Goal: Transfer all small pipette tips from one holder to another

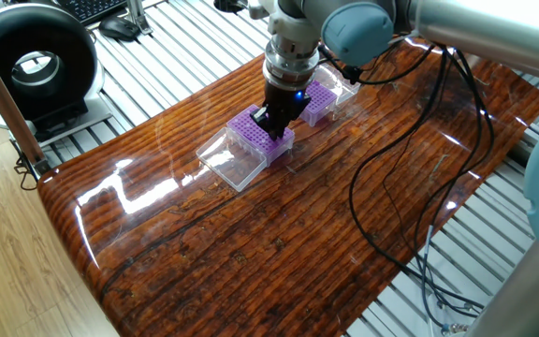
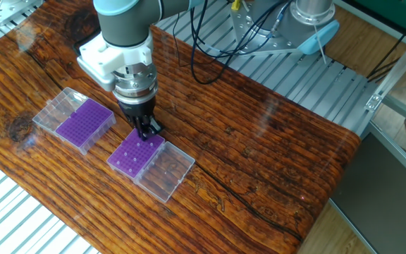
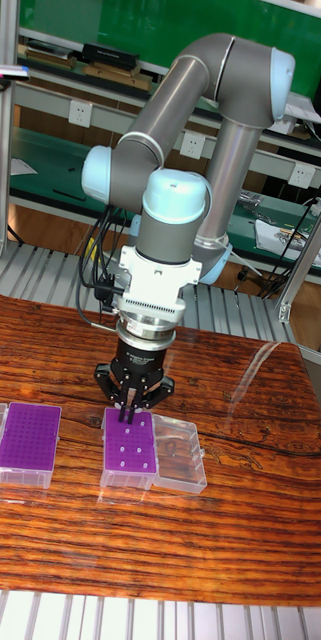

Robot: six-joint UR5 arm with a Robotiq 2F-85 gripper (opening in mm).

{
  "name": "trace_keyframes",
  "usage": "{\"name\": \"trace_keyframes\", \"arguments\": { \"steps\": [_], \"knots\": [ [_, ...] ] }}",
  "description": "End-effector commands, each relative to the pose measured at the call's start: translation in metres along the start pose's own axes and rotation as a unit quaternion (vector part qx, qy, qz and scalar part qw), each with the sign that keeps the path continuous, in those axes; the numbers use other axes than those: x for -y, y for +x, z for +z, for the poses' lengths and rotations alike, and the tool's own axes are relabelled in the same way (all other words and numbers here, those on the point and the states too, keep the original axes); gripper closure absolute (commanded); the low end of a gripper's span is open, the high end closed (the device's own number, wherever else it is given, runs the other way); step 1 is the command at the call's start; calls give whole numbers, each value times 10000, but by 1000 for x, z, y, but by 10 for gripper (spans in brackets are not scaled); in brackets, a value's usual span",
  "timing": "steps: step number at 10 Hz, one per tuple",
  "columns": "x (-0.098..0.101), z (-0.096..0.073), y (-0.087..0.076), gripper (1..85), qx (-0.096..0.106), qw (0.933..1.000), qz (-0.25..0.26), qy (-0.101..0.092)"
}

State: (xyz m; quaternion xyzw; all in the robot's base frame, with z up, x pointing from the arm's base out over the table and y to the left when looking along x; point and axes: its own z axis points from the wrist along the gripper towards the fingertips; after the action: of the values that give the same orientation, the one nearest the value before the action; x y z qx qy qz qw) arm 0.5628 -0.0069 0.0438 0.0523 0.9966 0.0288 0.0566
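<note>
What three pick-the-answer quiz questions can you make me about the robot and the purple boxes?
1. Where is the gripper?
A. Over the purple box with the few pale tips
B. Over the other purple box
C. Over bare wood far from both

2. How many purple boxes sit on the table?
A. One
B. Two
C. Four

3. How are the boxes' clear lids?
A. Shut over the purple trays
B. Folded open flat beside the trays
C. Stacked on each other

Answers: 1 A, the fingers point down at the far edge of that box in the tall view too. 2 B, two show in each view. 3 B, each clear lid lies open next to its tray.
</note>
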Motion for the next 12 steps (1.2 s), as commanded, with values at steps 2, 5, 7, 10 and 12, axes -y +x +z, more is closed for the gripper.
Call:
{"name": "trace_keyframes", "arguments": {
  "steps": [2, 5, 7, 10, 12],
  "knots": [
    [-1, -1, -2, 690, 27, 9999, 59, -86],
    [-2, -1, -4, 703, 69, 9999, 101, -121],
    [-2, -1, -6, 717, 115, 9998, 86, -126],
    [0, 0, -7, 770, 143, 9998, 95, -84],
    [2, -1, -7, 843, 140, 9998, 159, -46]
  ]
}}
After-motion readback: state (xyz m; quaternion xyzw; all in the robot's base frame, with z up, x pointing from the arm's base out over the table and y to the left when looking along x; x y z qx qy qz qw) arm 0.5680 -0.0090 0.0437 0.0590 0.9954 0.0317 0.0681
